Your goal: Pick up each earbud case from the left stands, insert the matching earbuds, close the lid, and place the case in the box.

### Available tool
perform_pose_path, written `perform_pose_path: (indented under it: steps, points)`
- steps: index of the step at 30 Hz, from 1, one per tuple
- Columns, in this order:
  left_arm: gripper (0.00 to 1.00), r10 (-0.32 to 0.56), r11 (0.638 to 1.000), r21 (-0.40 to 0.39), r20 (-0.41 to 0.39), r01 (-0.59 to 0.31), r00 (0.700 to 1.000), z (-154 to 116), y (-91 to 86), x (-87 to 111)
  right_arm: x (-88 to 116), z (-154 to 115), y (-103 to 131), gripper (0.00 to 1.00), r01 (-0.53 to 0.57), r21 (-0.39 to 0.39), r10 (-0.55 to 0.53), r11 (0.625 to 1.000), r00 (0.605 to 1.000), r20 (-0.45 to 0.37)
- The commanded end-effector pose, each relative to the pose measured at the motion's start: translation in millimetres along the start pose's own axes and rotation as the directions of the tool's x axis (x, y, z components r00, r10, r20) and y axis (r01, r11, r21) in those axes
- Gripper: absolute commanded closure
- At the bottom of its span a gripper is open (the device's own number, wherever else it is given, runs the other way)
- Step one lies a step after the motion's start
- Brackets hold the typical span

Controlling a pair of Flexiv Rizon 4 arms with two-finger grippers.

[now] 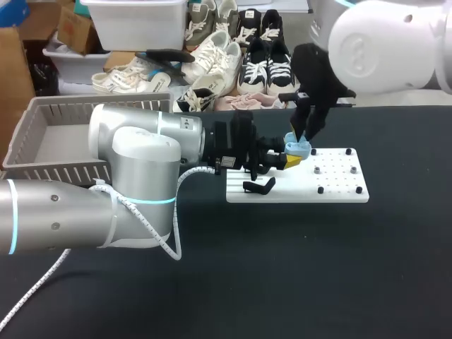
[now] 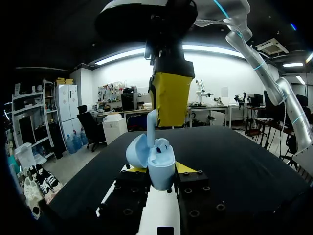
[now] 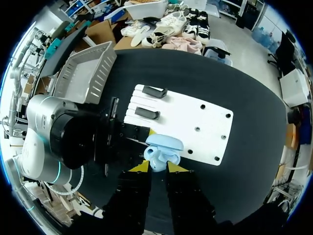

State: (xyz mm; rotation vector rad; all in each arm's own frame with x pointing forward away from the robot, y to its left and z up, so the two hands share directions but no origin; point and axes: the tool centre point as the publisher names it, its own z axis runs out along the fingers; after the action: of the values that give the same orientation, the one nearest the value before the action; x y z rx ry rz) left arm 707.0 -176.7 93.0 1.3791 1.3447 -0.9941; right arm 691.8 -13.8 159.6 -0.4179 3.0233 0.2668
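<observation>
1. Case (image 2: 159, 166) sits clamped in left end effector (image 2: 160, 169), lid open, above the white board (image 1: 339, 180).
2. Right end effector (image 3: 157, 167) pinches an earbud (image 2: 151, 125) over it.
3. Risk: a tilted earbud may jam or drop, blocking the lid.

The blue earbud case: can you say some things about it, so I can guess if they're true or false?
1. The earbud case has its lid open. True.
2. The left tool grips the case from two sides. True.
3. The case is lying in the grey basket. False: it is held up over the white board.
4. The right tool is far off from the case. False: it is right above it, holding a blue earbud.
5. The table is bright red. False: the table is black.
</observation>
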Motion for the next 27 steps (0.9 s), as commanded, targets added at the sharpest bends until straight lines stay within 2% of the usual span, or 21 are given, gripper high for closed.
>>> perform_pose_path:
  steps: [1,27]
  points:
    - [1.00,0.001,1.000,-0.002,0.003,-0.001,1.000,-0.2,-0.4,0.7,-0.4,-0.3,0.3,1.00,0.001,-0.002,-0.001,1.000,1.000,-0.002]
    - [1.00,0.001,1.000,-0.002,0.003,-0.001,1.000,-0.2,-0.4,0.7,0.7,7.7,9.7,1.00,0.012,0.004,-0.012,1.000,1.000,-0.027]
